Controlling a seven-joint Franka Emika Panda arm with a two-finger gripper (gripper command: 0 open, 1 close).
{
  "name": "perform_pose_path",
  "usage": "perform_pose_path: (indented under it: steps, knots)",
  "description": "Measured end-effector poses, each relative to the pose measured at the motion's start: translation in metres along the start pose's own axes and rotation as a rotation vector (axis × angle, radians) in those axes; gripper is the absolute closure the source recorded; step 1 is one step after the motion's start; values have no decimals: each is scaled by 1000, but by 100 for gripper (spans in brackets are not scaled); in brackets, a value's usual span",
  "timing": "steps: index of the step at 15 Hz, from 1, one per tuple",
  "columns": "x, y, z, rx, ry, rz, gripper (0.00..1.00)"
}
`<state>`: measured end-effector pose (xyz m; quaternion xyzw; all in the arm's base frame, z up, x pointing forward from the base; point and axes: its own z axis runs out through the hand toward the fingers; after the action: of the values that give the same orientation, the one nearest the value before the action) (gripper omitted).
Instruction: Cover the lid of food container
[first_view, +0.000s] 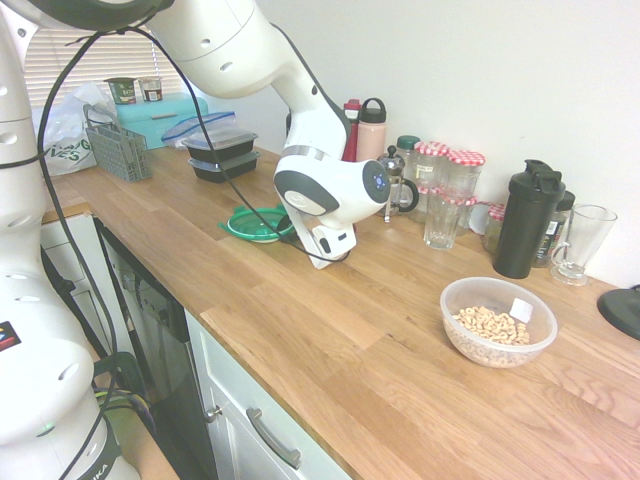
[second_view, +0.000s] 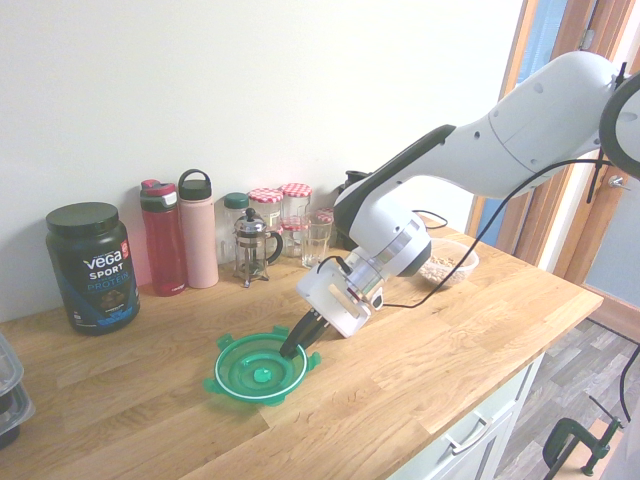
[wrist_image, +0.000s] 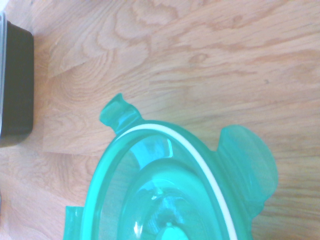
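The round translucent green plastic lid (second_view: 259, 371) lies flat on the wooden desk (second_view: 420, 350), with its hollow side up and its small clip tabs spread around the rim. It looks thin and light, stiff enough to keep its shape but probably a little springy, and its smooth plastic may slip between hard fingers; I do not think it is fragile. The best place to take hold seems to be the raised rim, between two tabs, because the flat middle offers nothing to pinch. The claw (second_view: 293, 350) of the white arm points down at a slant onto the right side of the lid, and its dark fingers appear drawn narrow at the rim; whether they really pinch the rim I cannot tell for sure, since the lid rests on the desk. In the first exterior view the round clear plastic food container (first_view: 499, 321) with pale cereal pieces and a small white packet stands well apart from the lid, nearer to the front edge of the desk. Counting: one green lid, one clear round container, one claw, and two black rectangular meal boxes (first_view: 222, 153) stacked far behind the lid.
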<state>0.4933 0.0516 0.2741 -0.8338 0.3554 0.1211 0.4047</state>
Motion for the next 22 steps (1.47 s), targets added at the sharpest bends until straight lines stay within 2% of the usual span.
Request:
perform_pose_path:
  steps: [2, 4, 11, 17, 22]
  knots:
    - [-1, -4, -4, -23, 6, -21, 100]
    - [-10, -22, -26, -122, 66, -44, 100]
    - [-126, -146, -166, -466, 465, -131, 100]
    - [-85, -147, -191, -812, 758, -192, 100]
    - [-90, -152, -231, -1074, 997, -215, 100]
